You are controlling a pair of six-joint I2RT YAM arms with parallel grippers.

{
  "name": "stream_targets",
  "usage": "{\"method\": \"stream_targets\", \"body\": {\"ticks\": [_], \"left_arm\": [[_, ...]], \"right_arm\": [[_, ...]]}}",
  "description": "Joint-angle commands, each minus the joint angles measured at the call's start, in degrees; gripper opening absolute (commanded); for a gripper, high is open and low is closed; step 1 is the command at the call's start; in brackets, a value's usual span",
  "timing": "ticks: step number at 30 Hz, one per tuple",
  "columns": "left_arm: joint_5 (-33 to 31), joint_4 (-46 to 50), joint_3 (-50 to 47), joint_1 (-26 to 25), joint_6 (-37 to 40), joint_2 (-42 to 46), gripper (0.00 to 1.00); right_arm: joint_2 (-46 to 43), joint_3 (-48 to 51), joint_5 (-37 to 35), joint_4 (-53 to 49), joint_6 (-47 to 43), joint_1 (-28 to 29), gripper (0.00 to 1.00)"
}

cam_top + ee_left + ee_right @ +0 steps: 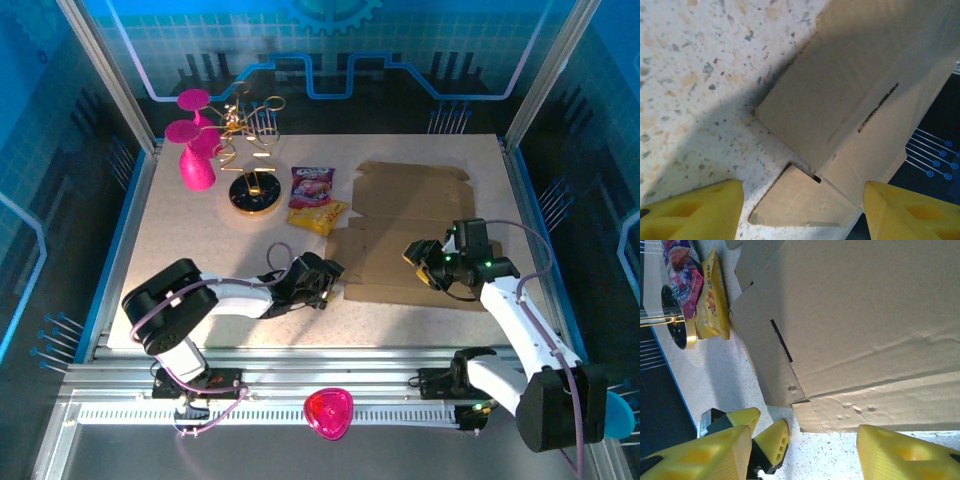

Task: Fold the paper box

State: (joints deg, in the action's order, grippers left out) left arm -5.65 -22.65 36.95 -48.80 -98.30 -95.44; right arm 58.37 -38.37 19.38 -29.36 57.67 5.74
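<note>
I am barely beginning, I judge: the paper box (pixel 410 225) is lying flat toward the table's (pixel 200 240) 3 o'clock side, nothing folded; my left pincer (pixel 328 278) is gaping at its 8 o'clock corner; my right pincer (pixel 425 265) is gaping, empty, over its 6 o'clock part.

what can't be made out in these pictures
1. Top view: the right claw covers part of the box's near edge, so contact with the cardboard is unclear.
2. Left wrist view: the box runs off the top and right edges, so its full shape is cut off.
3. Right wrist view: the purple packet is cut by the top edge, and its print is too blurred to read.
</note>
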Motion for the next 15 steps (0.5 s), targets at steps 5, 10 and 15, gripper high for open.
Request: {"method": "stream_targets", "body": {"ticks": [5, 10, 15], "left_arm": [[-4.4, -8.4, 2.0, -0.8, -3.7, -5.2, 0.57], [-6.3, -14.4, 1.7, -0.8, -5.3, -8.7, 0.43], [-7.6, -15.3, 1.8, -0.6, -5.1, -9.5, 0.28]], "right_arm": [[0.3, 0.3, 3.8, 3.9, 3.0, -0.9, 0.58], [0.6, 0.3, 3.9, 3.9, 3.0, -0.6, 0.58], [0.6, 0.5, 4.1, 4.1, 3.2, -0.3, 0.58]]}}
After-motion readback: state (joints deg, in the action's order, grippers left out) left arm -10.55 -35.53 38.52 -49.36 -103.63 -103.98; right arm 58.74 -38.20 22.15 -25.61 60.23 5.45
